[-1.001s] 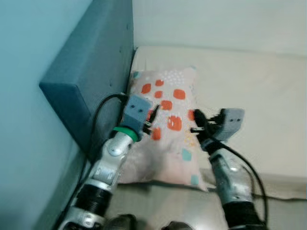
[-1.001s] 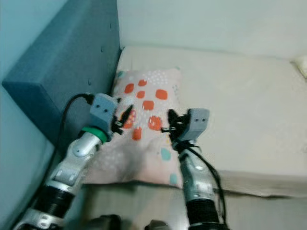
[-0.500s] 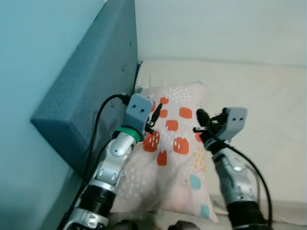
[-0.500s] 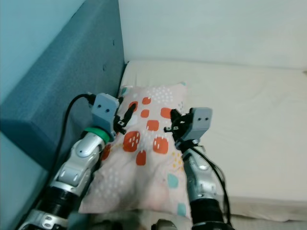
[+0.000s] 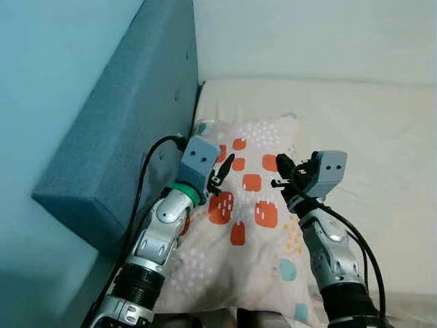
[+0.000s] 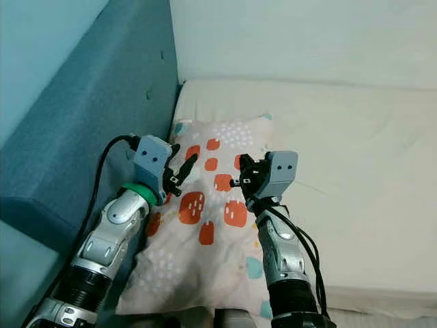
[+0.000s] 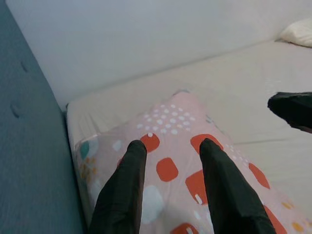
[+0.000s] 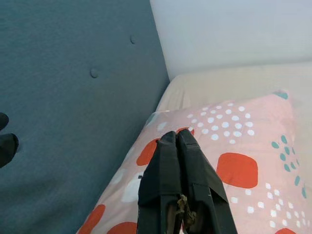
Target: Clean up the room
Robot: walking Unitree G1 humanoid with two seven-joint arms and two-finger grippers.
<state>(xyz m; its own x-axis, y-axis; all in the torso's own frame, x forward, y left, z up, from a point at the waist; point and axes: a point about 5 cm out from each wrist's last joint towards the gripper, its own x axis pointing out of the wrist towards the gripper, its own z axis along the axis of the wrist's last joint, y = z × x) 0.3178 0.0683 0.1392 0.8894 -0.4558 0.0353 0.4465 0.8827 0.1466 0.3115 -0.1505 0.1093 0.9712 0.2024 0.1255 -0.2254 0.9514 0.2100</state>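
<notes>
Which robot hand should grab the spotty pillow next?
Probably the left. The left gripper has its fingers open above the pillow, ready to close on it. The right gripper also hovers over the pillow, but its fingers are shut and would need to open first.

This is a bedroom in a home. A bed (image 5: 355,116) with a plain cream sheet takes up most of the scene. At its head stands a thick headboard (image 5: 130,116), padded, covered in blue-grey cloth and marked with small button tufts. A soft pillow (image 5: 252,225) lies on the sheet just beside the headboard; it is pale pink with orange squares, white dots and some teal marks. Behind the bed there is a bare, light wall (image 5: 307,34). In the left wrist view a second, pale pillow (image 7: 298,32) lies at the far end of the bed.
</notes>
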